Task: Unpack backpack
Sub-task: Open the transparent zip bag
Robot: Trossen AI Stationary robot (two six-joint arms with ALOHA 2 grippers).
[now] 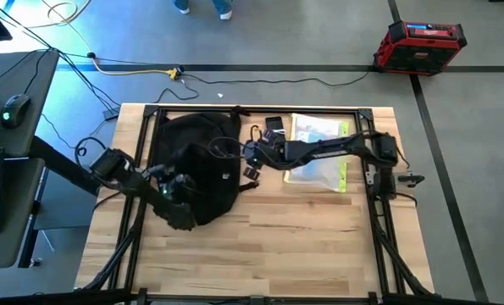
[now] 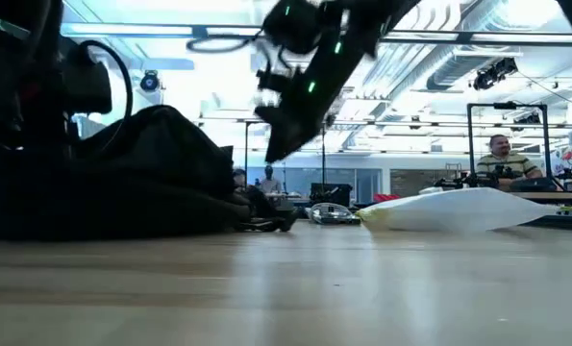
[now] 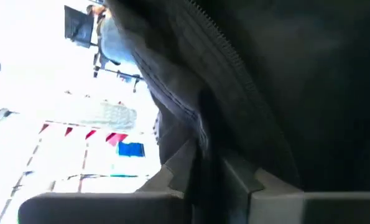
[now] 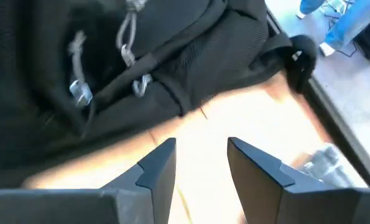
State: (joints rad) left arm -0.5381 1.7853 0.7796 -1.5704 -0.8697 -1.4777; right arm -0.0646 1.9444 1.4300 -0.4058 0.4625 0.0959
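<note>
Black backpack (image 1: 196, 165) lies flat, long axis running front-to-back across the table (image 1: 302, 246).

Open workshop floor around a pale wooden table (image 1: 302, 246)

The table stands on a grey floor (image 1: 472, 169) crossed by dark tape lines. Beyond the table's far edge, a yellow cable (image 1: 133, 71) and thinner dark leads trail over the floor, and a red and black case (image 1: 419, 47) sits off past the far right corner. Left of the table is a dark desk (image 1: 14, 152) with a computer mouse (image 1: 13, 108) on it. Seen level across the tabletop, the room is bright, with ceiling ducts (image 2: 439, 67), and a seated person in a striped shirt (image 2: 502, 161) at a distant bench.
</note>
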